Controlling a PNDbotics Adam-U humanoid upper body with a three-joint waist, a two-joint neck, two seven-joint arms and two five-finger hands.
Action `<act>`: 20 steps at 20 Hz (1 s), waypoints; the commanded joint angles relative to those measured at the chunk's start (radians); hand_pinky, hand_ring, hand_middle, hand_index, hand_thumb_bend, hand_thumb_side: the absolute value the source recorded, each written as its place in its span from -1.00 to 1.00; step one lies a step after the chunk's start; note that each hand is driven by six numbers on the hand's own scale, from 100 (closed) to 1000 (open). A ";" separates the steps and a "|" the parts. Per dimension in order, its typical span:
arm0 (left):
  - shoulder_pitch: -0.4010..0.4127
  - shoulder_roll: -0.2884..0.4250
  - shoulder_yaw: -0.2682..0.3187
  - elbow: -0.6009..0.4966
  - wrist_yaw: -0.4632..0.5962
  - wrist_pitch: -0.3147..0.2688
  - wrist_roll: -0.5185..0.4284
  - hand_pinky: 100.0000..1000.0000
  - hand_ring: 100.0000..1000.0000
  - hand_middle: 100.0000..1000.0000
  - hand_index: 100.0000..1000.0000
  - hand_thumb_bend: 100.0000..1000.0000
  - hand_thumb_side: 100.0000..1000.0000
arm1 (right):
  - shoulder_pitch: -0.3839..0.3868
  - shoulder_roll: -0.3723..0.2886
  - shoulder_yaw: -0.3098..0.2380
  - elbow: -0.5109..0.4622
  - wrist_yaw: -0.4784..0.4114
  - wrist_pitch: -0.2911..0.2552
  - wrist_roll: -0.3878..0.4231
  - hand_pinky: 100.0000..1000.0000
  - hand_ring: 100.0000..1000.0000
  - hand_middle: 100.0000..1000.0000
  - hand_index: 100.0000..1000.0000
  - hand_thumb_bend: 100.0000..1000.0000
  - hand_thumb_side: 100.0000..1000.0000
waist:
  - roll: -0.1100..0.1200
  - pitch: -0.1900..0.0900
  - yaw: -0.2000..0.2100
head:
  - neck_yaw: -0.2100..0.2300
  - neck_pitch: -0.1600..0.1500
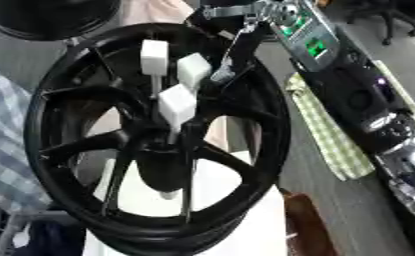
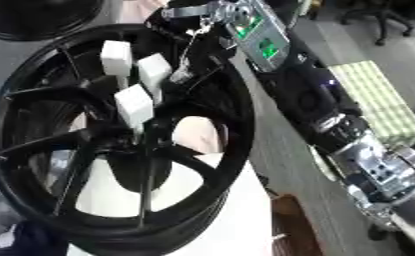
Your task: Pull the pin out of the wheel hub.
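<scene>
A black spoked wheel (image 1: 263, 125) lies face up and fills the left eye view. Three pins with white block heads stick out of its hub (image 1: 162, 150): one upper left (image 1: 154, 57), one upper right (image 1: 194, 70), one lower in the middle (image 1: 177, 104). My right arm (image 2: 333, 115) comes in from the right and runs up to the top of the wheel. My right hand (image 1: 245, 17) sits over the rim there, and a silver part of it reaches down to the right edge of the upper right pin. Whether it holds that pin is hidden. My left hand shows in no view.
The wheel rests on a white stand (image 1: 224, 200). A green checked cloth (image 2: 377, 100) lies on the grey floor to the right. A second black wheel (image 1: 53, 17) is at the top left, a brown object (image 1: 307, 220) at the lower right, and blue checked fabric (image 1: 0, 135) at the left edge.
</scene>
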 commanded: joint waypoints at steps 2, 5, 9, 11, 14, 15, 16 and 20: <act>-0.016 0.014 0.002 -0.026 0.001 0.002 0.002 0.18 0.06 -0.24 0.35 -1.00 0.52 | -0.010 -0.033 0.001 -0.041 0.008 0.015 -0.004 0.12 0.25 0.08 0.43 0.02 -0.94 | 0.004 -0.024 0.001 | 0.002 0.006; -0.016 0.014 0.002 -0.027 0.001 0.002 0.002 0.18 0.06 -0.25 0.35 -1.00 0.52 | -0.006 -0.035 0.004 -0.046 0.015 0.018 -0.006 0.12 0.24 0.05 0.39 0.00 -0.97 | 0.004 -0.023 0.001 | 0.003 0.006; -0.016 0.015 0.002 -0.026 -0.001 0.004 0.003 0.18 0.05 -0.25 0.35 -1.00 0.52 | -0.001 -0.037 0.006 -0.047 0.022 0.014 -0.005 0.11 0.21 0.00 0.31 -0.02 -1.00 | 0.004 -0.022 0.000 | 0.005 0.006; -0.016 0.015 0.002 -0.026 -0.002 0.005 0.005 0.18 0.05 -0.26 0.35 -1.00 0.52 | 0.001 -0.038 0.006 -0.046 0.020 0.011 -0.001 0.11 0.18 -0.07 0.24 -0.03 -1.00 | 0.005 -0.022 0.000 | 0.005 0.006; -0.016 0.015 0.002 -0.026 -0.003 0.006 0.005 0.18 0.05 -0.26 0.35 -1.00 0.52 | 0.002 -0.037 0.004 -0.042 0.006 0.013 0.002 0.11 0.16 -0.14 0.17 -0.03 -1.00 | 0.005 -0.022 0.000 | 0.003 0.006; -0.016 0.015 0.002 -0.026 -0.003 0.007 0.004 0.18 0.05 -0.26 0.35 -1.00 0.53 | 0.002 -0.037 0.004 -0.041 0.000 0.016 0.001 0.12 0.16 -0.16 0.16 -0.05 -1.00 | 0.005 -0.022 0.000 | 0.002 0.006; -0.016 0.015 0.002 -0.026 -0.003 0.007 0.004 0.18 0.05 -0.26 0.35 -1.00 0.52 | 0.001 -0.036 0.003 -0.040 -0.007 0.021 -0.001 0.11 0.16 -0.16 0.15 -0.03 -1.00 | 0.005 -0.022 0.000 | 0.002 0.006; -0.016 0.015 0.002 -0.027 -0.003 0.007 0.004 0.18 0.05 -0.26 0.35 -1.00 0.53 | 0.002 -0.036 0.003 -0.041 -0.029 0.040 -0.014 0.12 0.14 -0.21 0.10 -0.05 -1.00 | 0.005 -0.022 0.001 | 0.000 0.006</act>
